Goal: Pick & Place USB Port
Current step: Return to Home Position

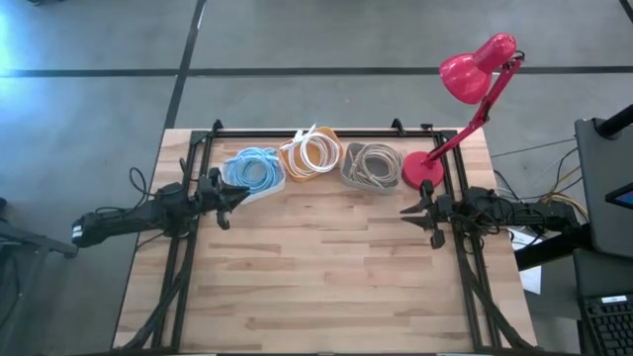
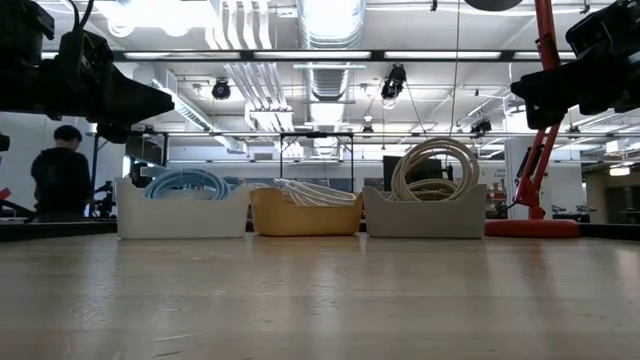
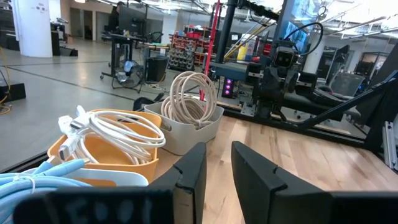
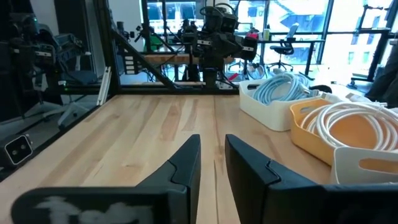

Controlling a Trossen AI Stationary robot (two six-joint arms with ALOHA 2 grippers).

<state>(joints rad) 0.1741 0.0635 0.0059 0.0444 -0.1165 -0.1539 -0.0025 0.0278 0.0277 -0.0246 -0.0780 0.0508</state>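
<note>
Three small bins stand in a row at the table's far edge. A white bin (image 1: 255, 170) holds a coiled light-blue cable. An orange bin (image 1: 311, 154) holds a coiled white cable with a plug end (image 3: 69, 124). A grey bin (image 1: 369, 165) holds a coiled beige cable (image 2: 436, 168). My left gripper (image 1: 234, 197) hovers above the table just near of the white bin, its fingers (image 3: 217, 155) open by a narrow gap and empty. My right gripper (image 1: 407, 210) hovers at the table's right side, near the lamp base, also narrowly open (image 4: 212, 146) and empty.
A red desk lamp stands with its base (image 1: 422, 168) at the far right corner, and its arm leans up over the right edge. Black frame rails (image 1: 461, 257) run along both sides. The bare wooden tabletop (image 1: 326, 267) spreads between the arms toward the near edge. A person (image 2: 60, 175) stands far behind.
</note>
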